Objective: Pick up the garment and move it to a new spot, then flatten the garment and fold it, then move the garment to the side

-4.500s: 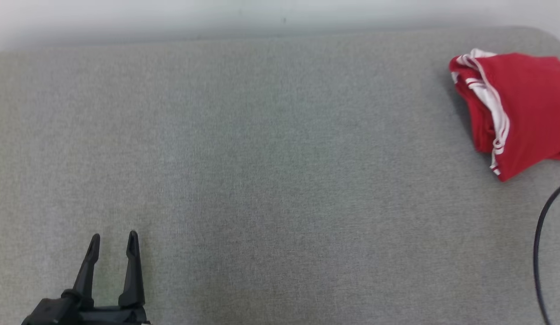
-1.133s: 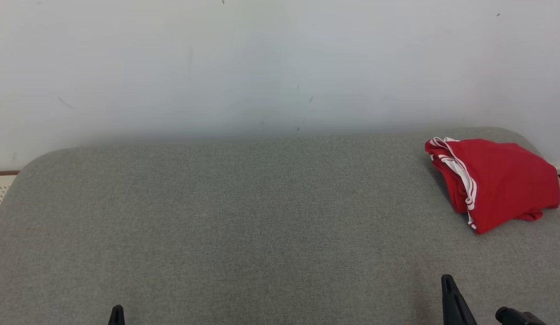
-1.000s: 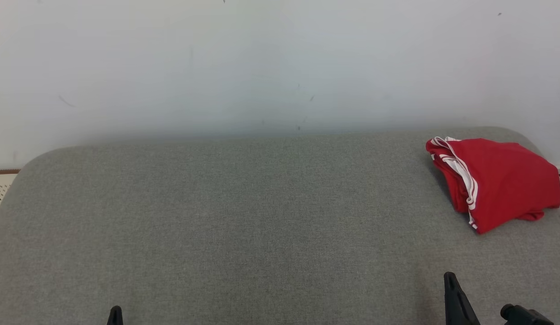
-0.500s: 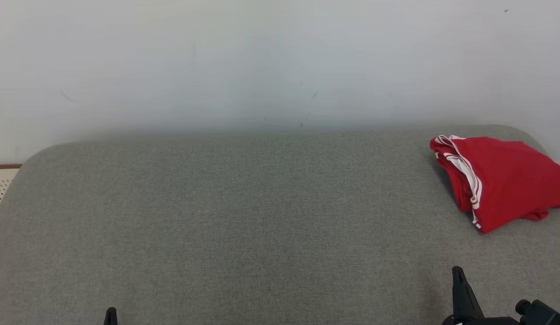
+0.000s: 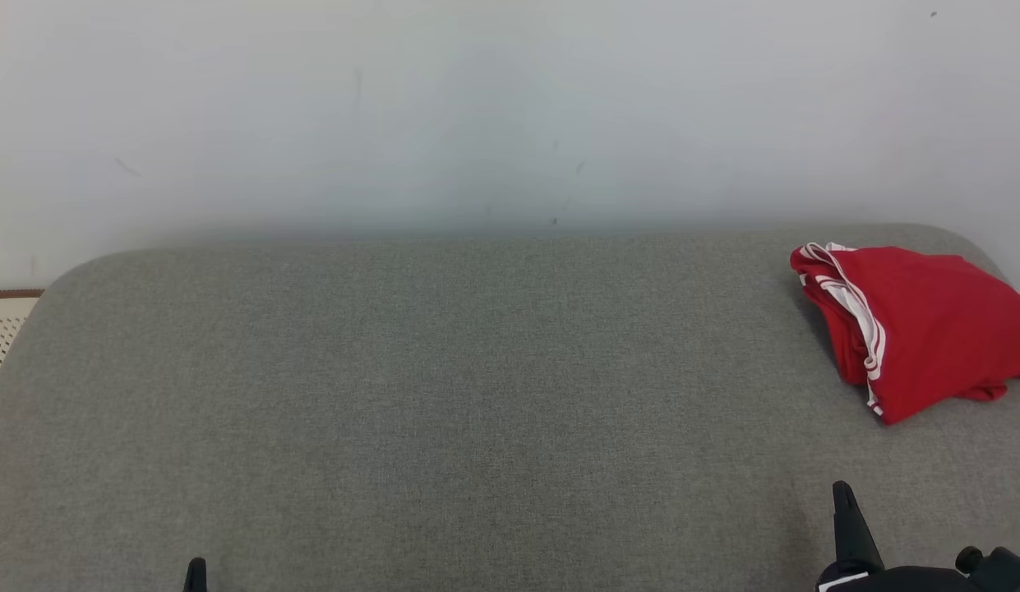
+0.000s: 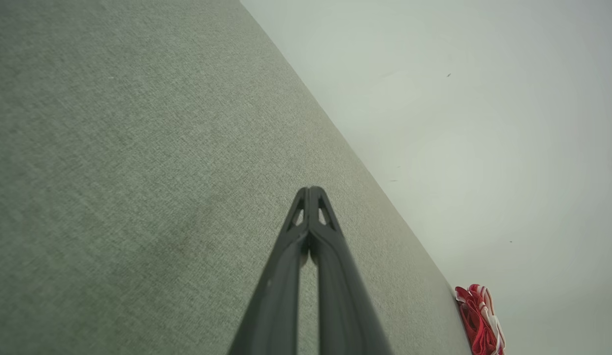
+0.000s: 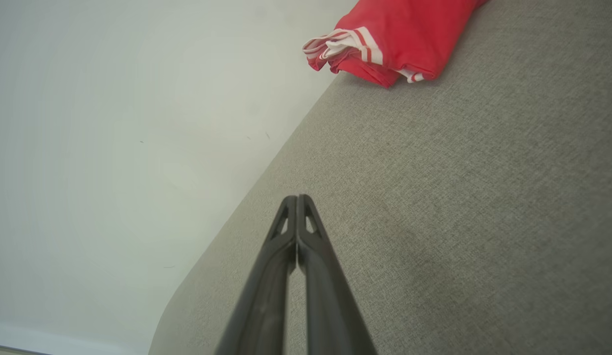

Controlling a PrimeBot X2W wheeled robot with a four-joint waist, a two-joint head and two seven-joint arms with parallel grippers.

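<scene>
Garment folded and set aside; hazards judged near to far. Nearest: left gripper and right gripper poised over the grey fabric cushion, each pair of jaws pressed fully together, gripping nothing. If another grasp were needed, such closed fingers would shove cloth rather than pinch it, spoiling the fold. Far right: the red, white-striped bundle sits near the cushion's rounded corner, well apart from both grippers; a nudge could slide it over the edge. Its loose layers may slump open. Behind: white wall.
</scene>
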